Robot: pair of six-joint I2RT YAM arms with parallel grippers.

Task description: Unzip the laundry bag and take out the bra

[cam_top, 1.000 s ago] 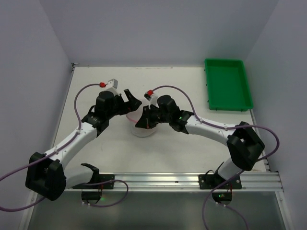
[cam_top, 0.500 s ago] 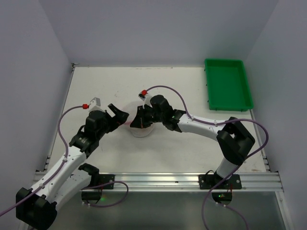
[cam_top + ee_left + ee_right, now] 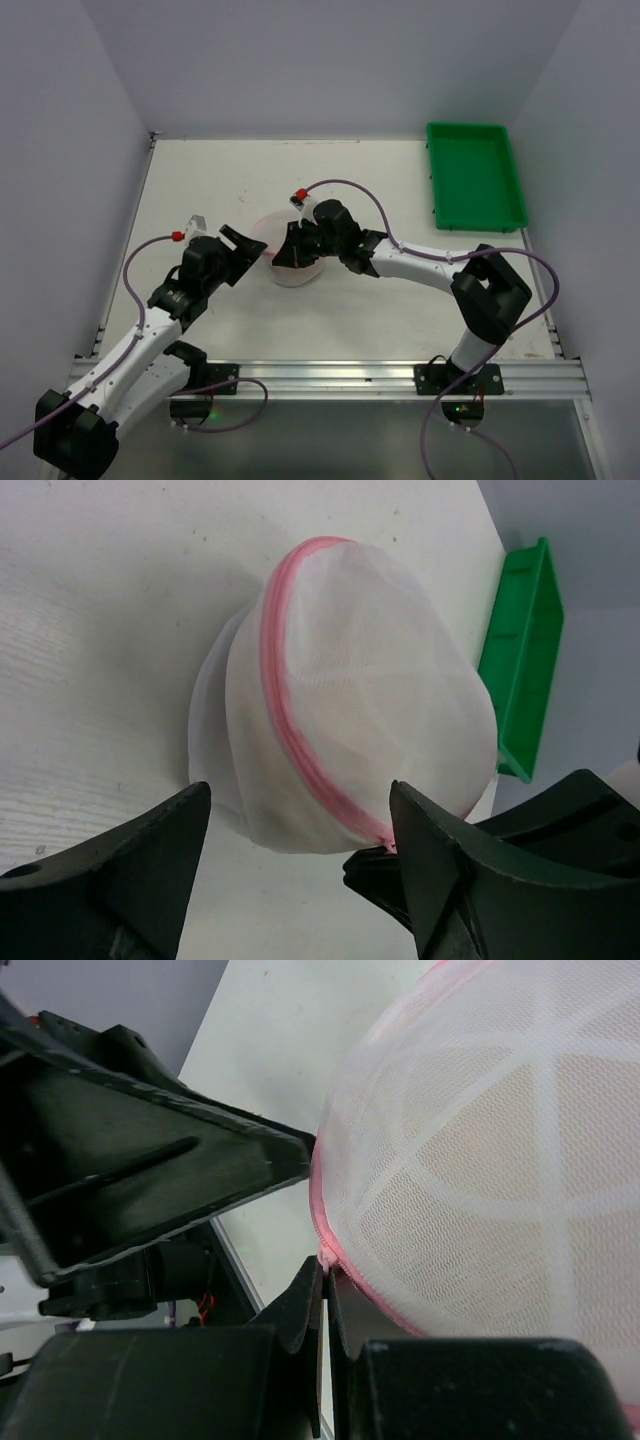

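Note:
The laundry bag (image 3: 292,268), a round white mesh drum with a pink zip edge, lies at the table's middle. My right gripper (image 3: 289,252) is shut on the pink zip pull (image 3: 326,1256) at the bag's rim. My left gripper (image 3: 250,246) is open just left of the bag, its two fingers (image 3: 135,865) on either side of the bag's near end (image 3: 350,695). The right gripper's fingertips (image 3: 395,865) show dark below the zip there. The bra shows only as a beige tint (image 3: 480,1155) through the mesh.
A green tray (image 3: 475,176) stands at the back right of the table, also seen in the left wrist view (image 3: 520,660). White walls close in the table on the left, right and back. Both arms cross the table's middle, meeting at the bag.
My left arm drew back toward the near left and its gripper dropped lower beside the bag, jaws narrowing a little. The right gripper shifted slightly left with the zip pull.

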